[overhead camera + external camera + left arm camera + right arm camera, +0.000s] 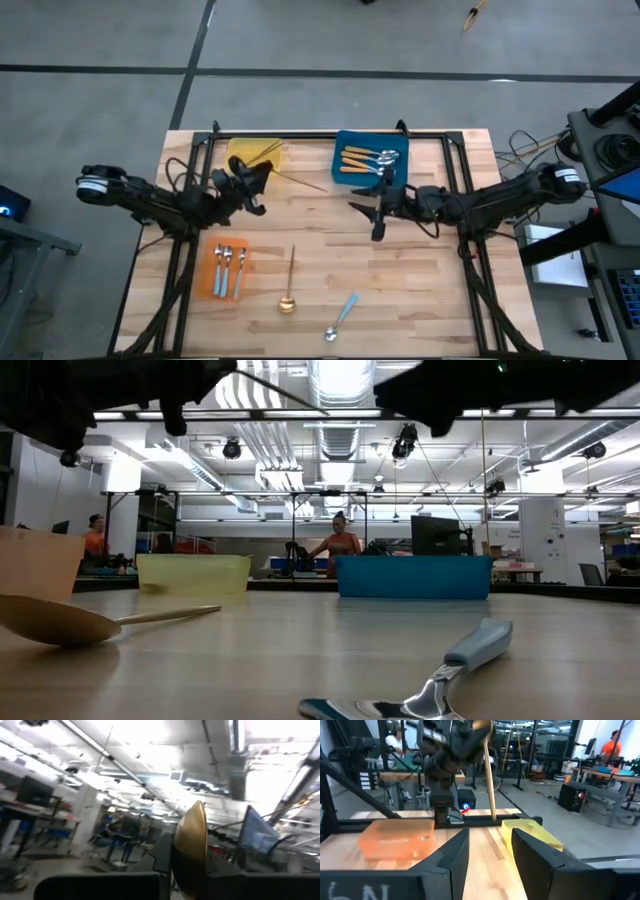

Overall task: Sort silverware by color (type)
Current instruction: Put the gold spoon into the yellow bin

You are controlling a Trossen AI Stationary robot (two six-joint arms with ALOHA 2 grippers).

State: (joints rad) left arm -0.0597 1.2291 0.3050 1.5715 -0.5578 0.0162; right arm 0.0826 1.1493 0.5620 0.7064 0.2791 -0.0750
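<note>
My left gripper hovers beside the yellow tray, shut on a gold spoon whose thin handle slants away and down from it. My right gripper is open and holds nothing, in front of the blue tray, where orange-handled spoons lie. Blue-handled spoons lie in the orange tray. A second gold spoon and a blue-handled spoon lie flat on the table near its front edge. My left gripper pinches the gold spoon's bowl between its two fingers, with the bowl standing edge-on. The spoon is lifted clear of the table. Its handle sticks out beyond the fingers toward the table's right.
More thin gold pieces lie in the yellow tray. A black frame runs along the table's far edge and down both sides. Bare wood spreads over the near right. People sit at desks beyond the table.
</note>
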